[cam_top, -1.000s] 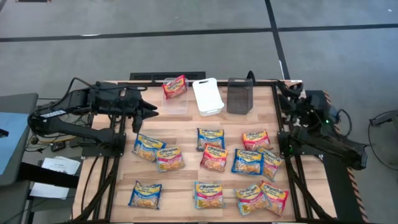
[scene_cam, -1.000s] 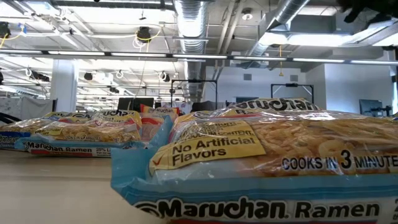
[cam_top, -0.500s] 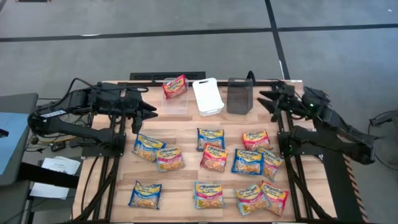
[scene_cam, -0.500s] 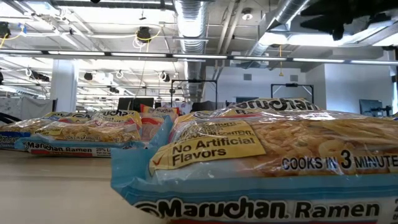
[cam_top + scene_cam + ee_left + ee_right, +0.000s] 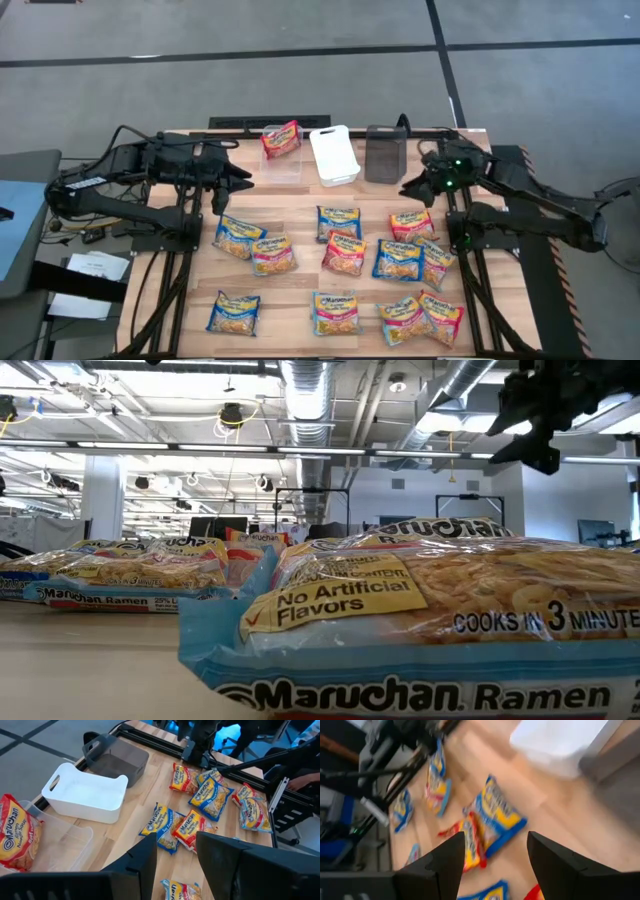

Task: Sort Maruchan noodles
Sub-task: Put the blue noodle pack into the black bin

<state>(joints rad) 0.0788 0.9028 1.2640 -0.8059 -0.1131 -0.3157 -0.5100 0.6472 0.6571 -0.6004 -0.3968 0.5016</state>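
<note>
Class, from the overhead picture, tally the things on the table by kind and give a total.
Maruchan ramen packets: 12, one of them in the clear bin
Bins: 3, namely clear bin, white bin, dark bin
Total: 15

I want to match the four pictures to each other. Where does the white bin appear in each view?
High view: the white bin stands at the table's far edge, between the clear bin and the dark bin.
Low view: not in it; ramen packets fill only the lower part of the picture.
Left wrist view: white bin, next to the dark bin.
Right wrist view: a blurred white shape, probably this bin.
Shared landmark: the dark bin.
</note>
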